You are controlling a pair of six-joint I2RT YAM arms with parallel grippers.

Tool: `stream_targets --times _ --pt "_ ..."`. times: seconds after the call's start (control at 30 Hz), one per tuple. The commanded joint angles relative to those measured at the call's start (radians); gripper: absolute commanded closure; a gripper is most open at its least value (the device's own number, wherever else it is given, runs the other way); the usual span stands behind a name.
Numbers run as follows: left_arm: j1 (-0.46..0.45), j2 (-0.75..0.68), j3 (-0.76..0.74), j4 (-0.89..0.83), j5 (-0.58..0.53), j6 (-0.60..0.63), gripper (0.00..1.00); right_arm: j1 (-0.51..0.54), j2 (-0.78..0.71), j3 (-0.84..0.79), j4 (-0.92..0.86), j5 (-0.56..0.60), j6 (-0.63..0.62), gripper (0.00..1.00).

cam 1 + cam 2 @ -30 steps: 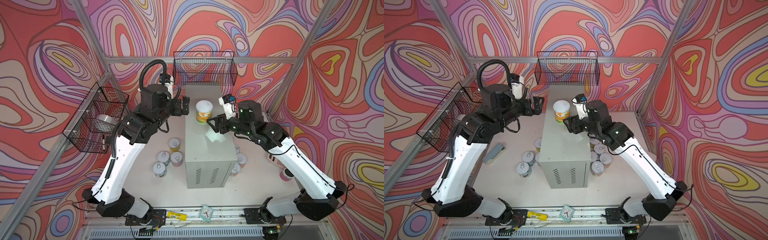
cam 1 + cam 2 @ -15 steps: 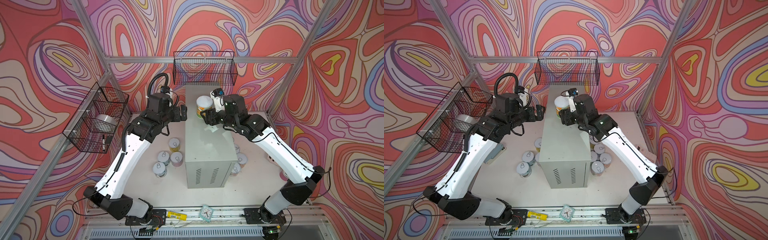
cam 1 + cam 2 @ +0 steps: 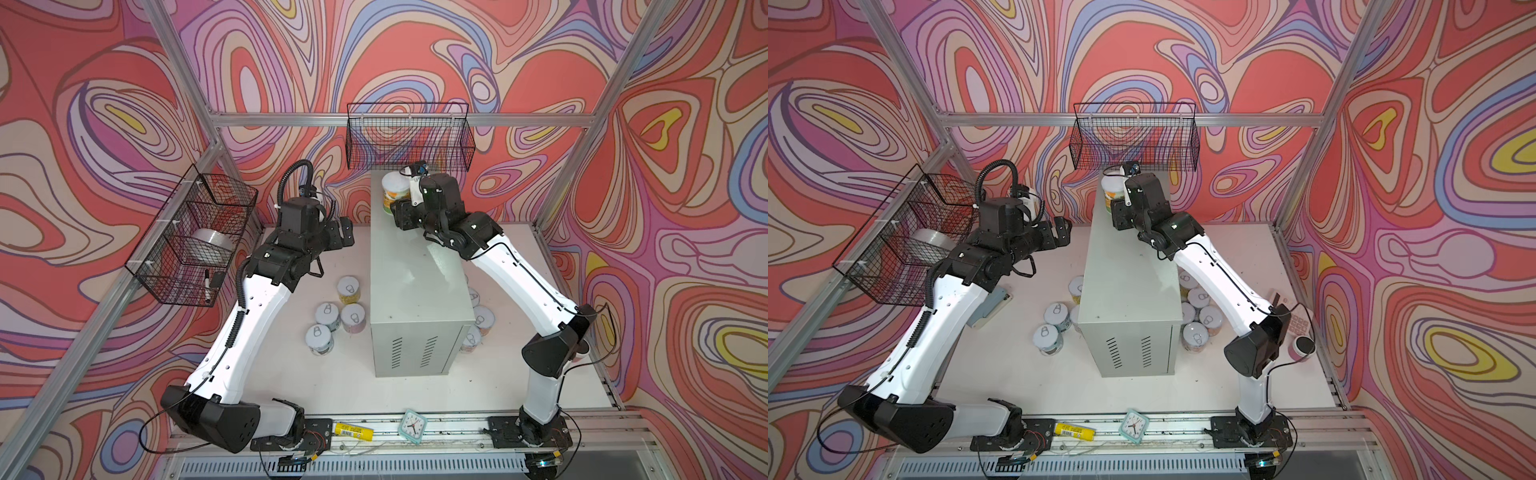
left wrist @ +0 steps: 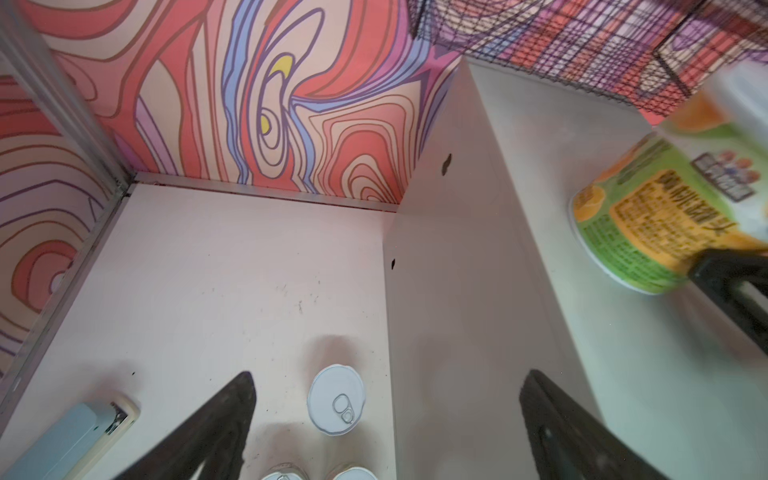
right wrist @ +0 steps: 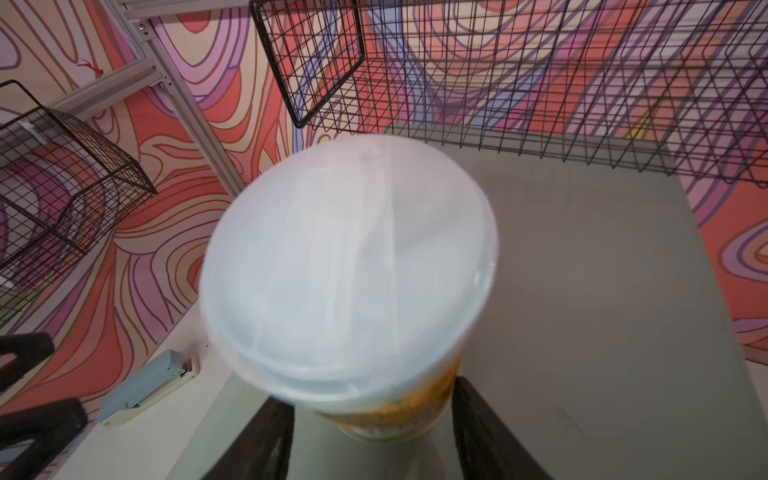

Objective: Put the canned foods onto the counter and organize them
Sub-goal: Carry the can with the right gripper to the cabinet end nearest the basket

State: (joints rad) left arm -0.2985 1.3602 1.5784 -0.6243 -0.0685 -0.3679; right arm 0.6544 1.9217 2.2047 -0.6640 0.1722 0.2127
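Fingers of the left gripper (image 3: pixel 345 232) are spread wide with nothing between them. It hangs over the white tabletop (image 3: pixel 291 365), just beside the left wall of the counter (image 3: pixel 411 270). Under and in front of it four loose cans (image 3: pixel 348 286) stand upright on the tabletop, close to that wall; in the left wrist view one pull-tab lid (image 4: pixel 336 399) shows between the spread fingers, lower down

On the counter's glossy top, at its far left corner under the back wire basket (image 3: pixel 409 137), stands the green-and-orange can (image 3: pixel 395 193), upright with its long axis vertical. The right gripper (image 3: pixel 401 214) meets it from the near side. In the right wrist view one black finger (image 5: pixel 257 449) lies on each side of the can's lower label. Whether the pads press the label or stand just off it I cannot tell, since the picture is blurred and the white lid (image 5: pixel 349 266) hides the contact

My reading is that the right arm is much the nearer; the left is well apart from this can. The can sits squarely between the right fingers, its axis crossing their closing line, so a squeeze should meet the curved wall evenly

Further right, more cans (image 3: pixel 1196 334) stand on the tabletop by the counter's right wall, partly hidden under the right arm
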Motion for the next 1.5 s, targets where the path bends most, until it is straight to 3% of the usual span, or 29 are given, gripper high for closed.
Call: stream_targets --times 0.0,0.63,1.07,1.17,1.47 --pt "0.006 -0.007 -0.001 0.031 0.036 -0.005 0.00 -0.032 0.069 0.109 -0.010 0.007 0.016 0.39" --pt "0.011 0.030 -0.004 0.044 0.052 0.029 0.01 -0.089 0.223 0.222 0.149 -0.110 0.062 0.43" --pt "0.018 0.050 -0.049 0.093 0.087 0.027 0.01 -0.101 0.328 0.341 0.165 -0.116 0.090 0.42" --pt "0.018 0.050 -0.057 0.096 0.090 0.027 0.01 -0.100 0.294 0.289 0.200 -0.111 0.091 0.42" --pt "0.018 0.042 -0.066 0.090 0.114 0.029 0.00 -0.096 0.034 0.062 0.207 -0.057 0.055 0.28"
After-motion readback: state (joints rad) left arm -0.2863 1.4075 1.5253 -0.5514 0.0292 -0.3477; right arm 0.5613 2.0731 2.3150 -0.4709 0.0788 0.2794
